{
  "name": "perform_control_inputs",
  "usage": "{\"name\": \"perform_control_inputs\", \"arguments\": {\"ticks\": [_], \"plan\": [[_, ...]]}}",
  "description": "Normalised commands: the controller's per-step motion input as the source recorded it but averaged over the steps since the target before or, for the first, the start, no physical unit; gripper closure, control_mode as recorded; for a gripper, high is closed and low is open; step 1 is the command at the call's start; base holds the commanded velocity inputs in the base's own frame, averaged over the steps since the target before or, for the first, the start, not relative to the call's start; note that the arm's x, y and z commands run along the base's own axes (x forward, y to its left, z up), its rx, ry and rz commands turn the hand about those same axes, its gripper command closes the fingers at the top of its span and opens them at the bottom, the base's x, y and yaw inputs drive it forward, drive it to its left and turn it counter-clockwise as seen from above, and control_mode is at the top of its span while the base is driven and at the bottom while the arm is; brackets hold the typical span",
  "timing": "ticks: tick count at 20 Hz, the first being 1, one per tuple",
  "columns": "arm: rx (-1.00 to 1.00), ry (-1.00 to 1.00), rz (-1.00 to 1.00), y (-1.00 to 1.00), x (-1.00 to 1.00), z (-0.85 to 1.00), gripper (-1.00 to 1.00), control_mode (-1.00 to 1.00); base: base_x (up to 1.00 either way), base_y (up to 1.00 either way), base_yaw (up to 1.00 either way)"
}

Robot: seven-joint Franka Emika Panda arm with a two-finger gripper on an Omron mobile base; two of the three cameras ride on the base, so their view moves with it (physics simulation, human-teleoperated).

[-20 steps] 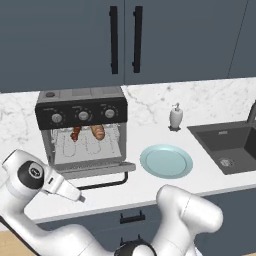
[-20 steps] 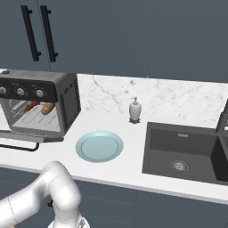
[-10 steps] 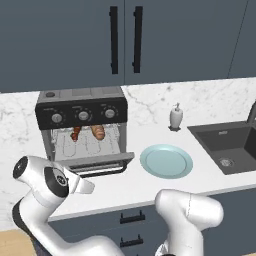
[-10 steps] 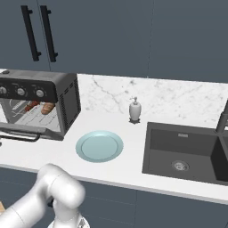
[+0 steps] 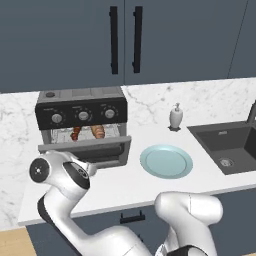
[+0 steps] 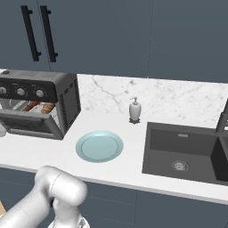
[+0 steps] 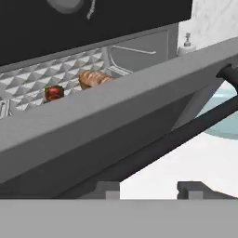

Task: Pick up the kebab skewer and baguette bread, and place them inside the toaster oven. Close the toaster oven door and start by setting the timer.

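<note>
- Just above the gripper point(image 7: 151, 188), the door point(image 5: 85, 145) now stands about halfway up; 1 second ago it lay dropped flat, so closing is under way but not done.
- Across the space beyond the fingertips point(image 7: 108, 188) runs the black handle point(image 7: 153, 148), close over them; it does not pass between them.
- Jaws: the 2 tips show a gap with bare counter behind it and nothing gripped. I cannot tell whether they are clenched or released.
- My reading is that the hand lifts the door from below, pushing rather than grasping.
- Farther beyond the jaws, over the door's top edge, the baguette point(image 7: 93, 78) and the skewer point(image 7: 54, 92) lie on the rack inside the oven point(image 5: 80, 100), the skewer left of the bread in the hand view.
- Both foods being inside means the loading part is finished; the door and the timer remain.
- Off to the right of the jaws, the plate point(image 5: 166, 161) sits bare on the counter, well apart from the door.
- Above the jaws and the door, the 3 knobs point(image 5: 83, 116) on the black panel are untouched; which 1 sets the timer cannot be read.
- Next the door needs to swing on up until it meets the oven front; a slip off its edge could let it fall open again.
</note>
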Motion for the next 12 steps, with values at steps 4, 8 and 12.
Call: {"name": "perform_control_inputs", "arguments": {"ticks": [4, 8, 12], "plan": [[0.03, -0.28, 0.21, 0.00, 0.64, 0.00, -1.00, -1.00, 0.00, 0.00, 0.00], [0.00, -0.30, 0.20, 0.00, 0.34, -0.06, -1.00, -1.00, 0.00, 0.00, 0.00], [0.00, -0.27, 0.17, 0.00, 0.28, -0.03, -1.00, -1.00, 0.00, 0.00, 0.00]]}}
